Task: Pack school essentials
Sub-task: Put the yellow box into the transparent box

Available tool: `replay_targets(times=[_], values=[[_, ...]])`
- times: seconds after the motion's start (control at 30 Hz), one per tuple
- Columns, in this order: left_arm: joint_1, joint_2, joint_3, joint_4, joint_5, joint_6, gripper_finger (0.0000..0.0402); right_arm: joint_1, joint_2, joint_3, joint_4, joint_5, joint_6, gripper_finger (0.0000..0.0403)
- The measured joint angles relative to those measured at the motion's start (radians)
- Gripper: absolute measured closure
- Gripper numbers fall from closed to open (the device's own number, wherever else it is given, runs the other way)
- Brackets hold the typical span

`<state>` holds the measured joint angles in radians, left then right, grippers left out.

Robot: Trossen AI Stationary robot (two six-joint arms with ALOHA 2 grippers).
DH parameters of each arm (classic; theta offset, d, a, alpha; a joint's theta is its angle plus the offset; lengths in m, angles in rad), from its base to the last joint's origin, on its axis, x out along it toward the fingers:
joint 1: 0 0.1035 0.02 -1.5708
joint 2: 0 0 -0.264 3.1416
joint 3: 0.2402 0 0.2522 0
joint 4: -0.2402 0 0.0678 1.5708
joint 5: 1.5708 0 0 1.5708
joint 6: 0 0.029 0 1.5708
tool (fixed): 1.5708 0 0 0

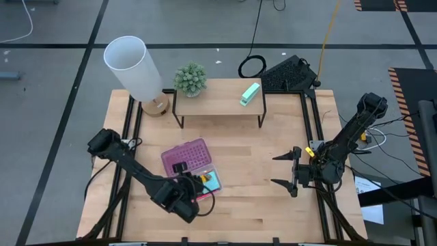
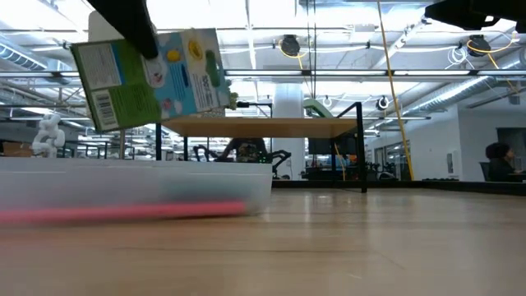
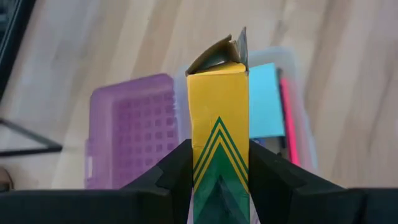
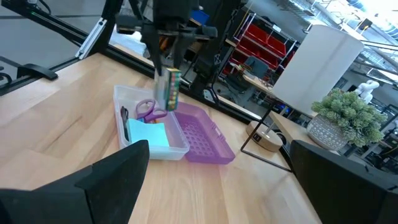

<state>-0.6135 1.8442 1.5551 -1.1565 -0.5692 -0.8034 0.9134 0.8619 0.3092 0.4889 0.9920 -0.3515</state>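
With the left gripper (image 3: 217, 186) clamped on the yellow-green crayon box (image 3: 217, 134), comes down to one relation: box directly above the clear case (image 4: 180, 144), hanging clear of it, not yet touching. Seen in the low view: crayon box (image 2: 148, 78) tilted, well above the case wall (image 2: 131, 185), with a pink pencil (image 2: 123, 212) lying low along the case's length. Long axis of the box pointing away from the wrist and down toward the case, one torn end flap leading. Seemingly a straight lowering next, with the box perhaps needing to be laid flatter to fit beside the contents. Already inside, by the right wrist view: blue sticky-note pad (image 4: 149, 134), purple-handled scissors (image 4: 147, 111), black pen (image 4: 125, 121). Purple lid (image 4: 199, 134) lying open just beside the case, on the far side from the right arm. Nearer by far: the left arm, right over the case (image 1: 212, 184); right gripper (image 1: 290, 171) spread wide, waiting well apart near the table's right edge. Count: one crayon box, one case, one lid, one sticky-note pad, one pair of scissors, one pen visible, at least one pink pencil; orange pencil and eraser not made out. Elsewhere: one mint-green block (image 1: 250, 94) on the small shelf (image 1: 218, 102), one potted plant (image 1: 190, 79), one lamp (image 1: 136, 68).
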Motion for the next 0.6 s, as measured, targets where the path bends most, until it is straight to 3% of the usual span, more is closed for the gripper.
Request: replay_targets(times=[0.6], values=[[0.105, 0.001, -0.099, 0.013, 0.131, -0.089, 0.0266, 0.0, 0.0, 0.0, -0.008, 0.0, -0.003, 0.0016]])
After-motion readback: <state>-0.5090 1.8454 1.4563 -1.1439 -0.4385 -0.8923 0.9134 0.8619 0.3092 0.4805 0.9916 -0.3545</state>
